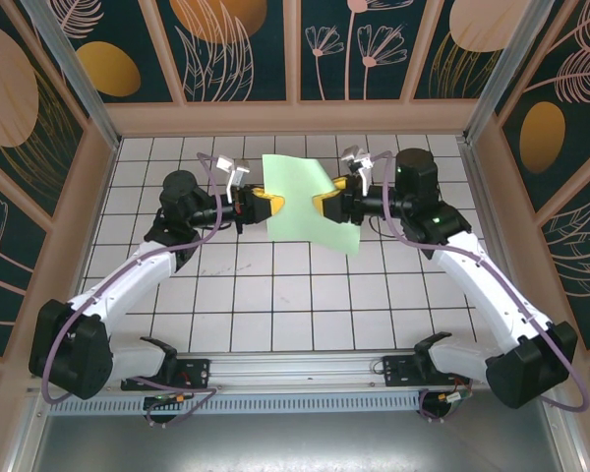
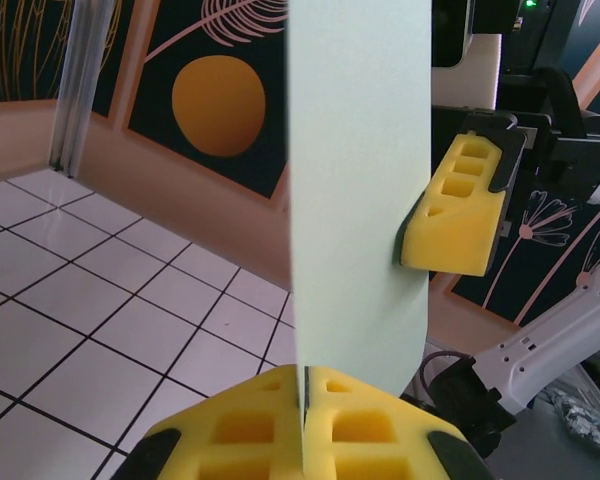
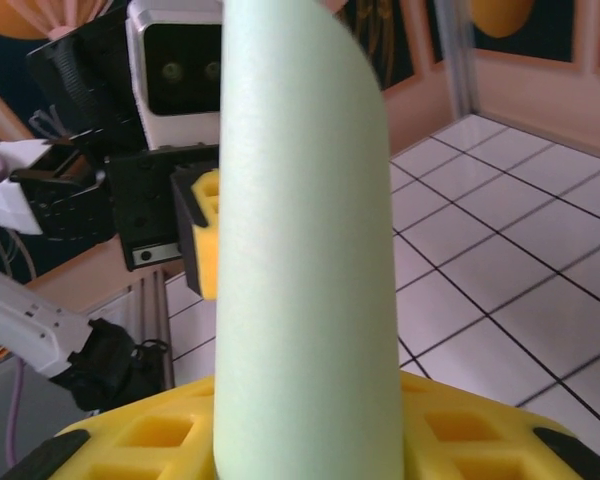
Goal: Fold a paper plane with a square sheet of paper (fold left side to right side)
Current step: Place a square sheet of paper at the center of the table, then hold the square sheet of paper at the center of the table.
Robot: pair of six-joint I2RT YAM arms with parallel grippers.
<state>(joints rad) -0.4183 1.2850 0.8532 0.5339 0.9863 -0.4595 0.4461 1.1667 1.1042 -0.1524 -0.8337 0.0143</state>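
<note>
The top external camera sits high above and behind the two arm bases. It looks down and forward over the whole white grid-tiled table [image 1: 275, 295] to the dark leaf-patterned wall panels [image 1: 226, 49], and it is the far view. The left wrist camera rides close behind the yellow foam-fingered left gripper [image 2: 305, 385], facing along it toward the right arm. The right wrist camera sits likewise behind the right gripper [image 3: 310, 410], facing the left arm. All three views share the thin pale-green square sheet of paper [image 1: 310, 202] standing between the grippers. Each wrist view also catches the opposite gripper's yellow finger.
</note>
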